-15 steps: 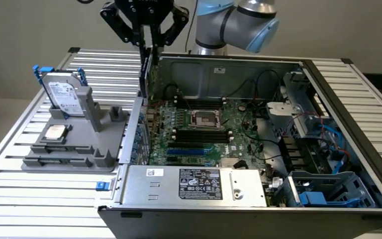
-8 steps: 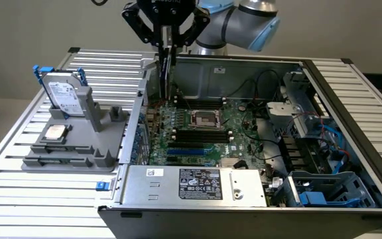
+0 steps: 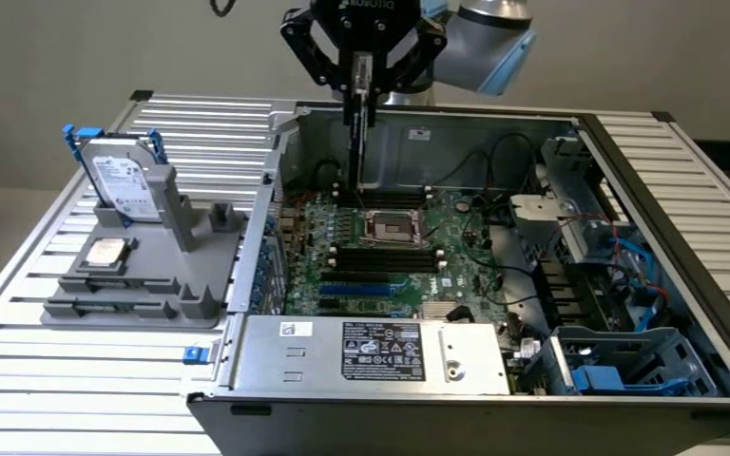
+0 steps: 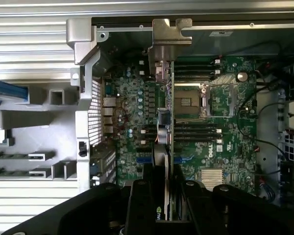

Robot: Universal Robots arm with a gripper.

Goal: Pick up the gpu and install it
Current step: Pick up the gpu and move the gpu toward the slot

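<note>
My gripper (image 3: pixel 362 68) hangs over the open computer case (image 3: pixel 339 375), shut on the gpu (image 3: pixel 358 133). The card hangs vertically and edge-on, its lower end just above the green motherboard (image 3: pixel 448 249) near the back wall of the case. In the wrist view the gpu (image 4: pixel 165 122) runs as a thin line from between my black fingers (image 4: pixel 137 205) to its silver end bracket (image 4: pixel 169 36). It lies over the board beside the CPU socket (image 4: pixel 188 100). Whether its edge touches a slot cannot be seen.
A grey holder (image 3: pixel 149 299) at the exterior view's left carries a silver hard drive (image 3: pixel 124 180) in a blue frame and a small square CPU chip (image 3: pixel 105 252). Inside the case are black cables (image 3: pixel 498 157), a labelled silver cover (image 3: pixel 378 350) and a blue drive cage (image 3: pixel 625 366).
</note>
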